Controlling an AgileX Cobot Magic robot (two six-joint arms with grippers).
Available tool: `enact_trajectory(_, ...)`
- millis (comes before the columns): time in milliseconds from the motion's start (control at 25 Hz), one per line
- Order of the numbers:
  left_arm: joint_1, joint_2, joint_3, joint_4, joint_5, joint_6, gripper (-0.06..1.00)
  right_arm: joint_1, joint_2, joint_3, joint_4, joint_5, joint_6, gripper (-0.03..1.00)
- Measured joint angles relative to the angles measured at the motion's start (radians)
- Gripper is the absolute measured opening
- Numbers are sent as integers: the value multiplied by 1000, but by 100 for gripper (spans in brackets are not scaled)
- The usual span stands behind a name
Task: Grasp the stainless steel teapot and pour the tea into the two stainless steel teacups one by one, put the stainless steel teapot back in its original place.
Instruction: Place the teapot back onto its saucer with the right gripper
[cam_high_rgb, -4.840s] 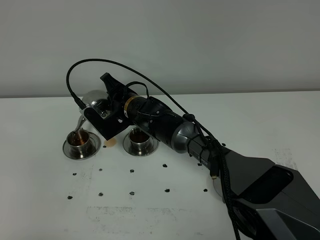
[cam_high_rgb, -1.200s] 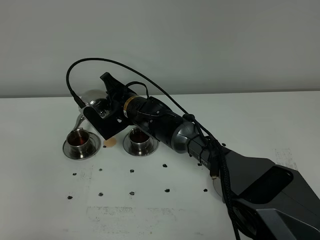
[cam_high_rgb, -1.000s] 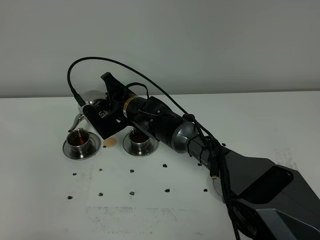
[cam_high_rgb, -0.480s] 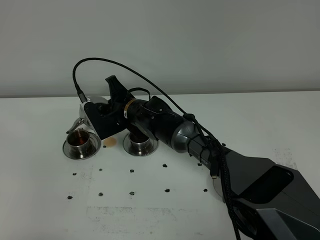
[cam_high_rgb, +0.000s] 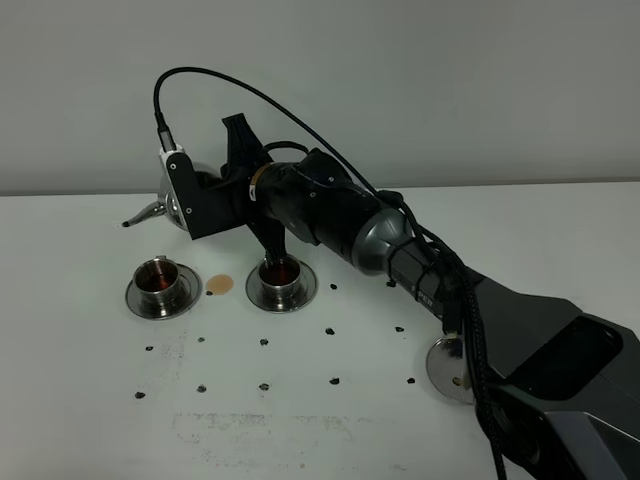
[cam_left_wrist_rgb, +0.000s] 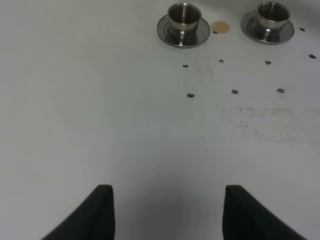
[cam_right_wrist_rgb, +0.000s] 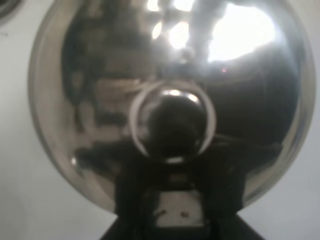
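Observation:
My right gripper (cam_high_rgb: 205, 195) is shut on the handle of the stainless steel teapot (cam_high_rgb: 158, 206) and holds it in the air behind the two stainless steel teacups, with the spout pointing left. The pot's domed lid and knob (cam_right_wrist_rgb: 172, 122) fill the right wrist view. The left teacup (cam_high_rgb: 160, 275) and the right teacup (cam_high_rgb: 281, 276) each stand on a saucer and hold brown tea. Both also show in the left wrist view, one (cam_left_wrist_rgb: 183, 15) beside the other (cam_left_wrist_rgb: 272, 12). The bare saucer (cam_high_rgb: 450, 368), the original place, lies at the right beside the arm. My left gripper (cam_left_wrist_rgb: 167, 210) hovers open over bare table.
A small brown spill (cam_high_rgb: 220, 285) lies between the two cups. Several small dark marks (cam_high_rgb: 264, 341) dot the white table in front of them. The right arm's black body and cable (cam_high_rgb: 330, 205) stretch over the right cup.
The right arm has lifted the teapot and tipped it back to level. The spout has left the rim of the left cup and now sits higher and further back.

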Motion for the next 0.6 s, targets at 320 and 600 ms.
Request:
enact_trajectory(320, 0, 0, 0, 0, 0, 0, 54, -5, -98, 0, 14, 237, 198, 21)
enact_trajectory(600, 0, 0, 0, 0, 0, 0, 54, -70, -171, 0, 22, 476, 463, 21)
